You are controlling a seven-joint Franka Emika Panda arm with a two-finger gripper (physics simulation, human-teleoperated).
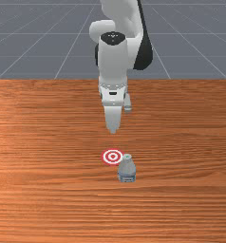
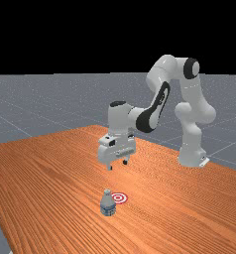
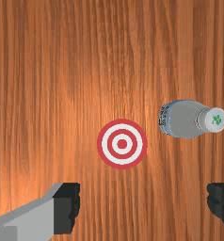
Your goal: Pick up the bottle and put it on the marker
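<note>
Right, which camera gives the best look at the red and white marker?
The wrist view: the marker lies uncovered, its rings round, apart from the bottle. The front view shows it flattened, close beside the bottle's top; the far view also flattens it, and the bottle seems to overlap its edge.

Arm point(image 2: 161, 73) bent, hand point(image 2: 117, 165) pointing down, fingers point(image 3: 67, 209) wide apart.

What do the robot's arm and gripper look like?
The arm is white and light grey, with rounded, tube-like links and black end caps, one bearing small pale marks. The gripper has a broad white body and two grey fingers with black, block-like tips.
</note>
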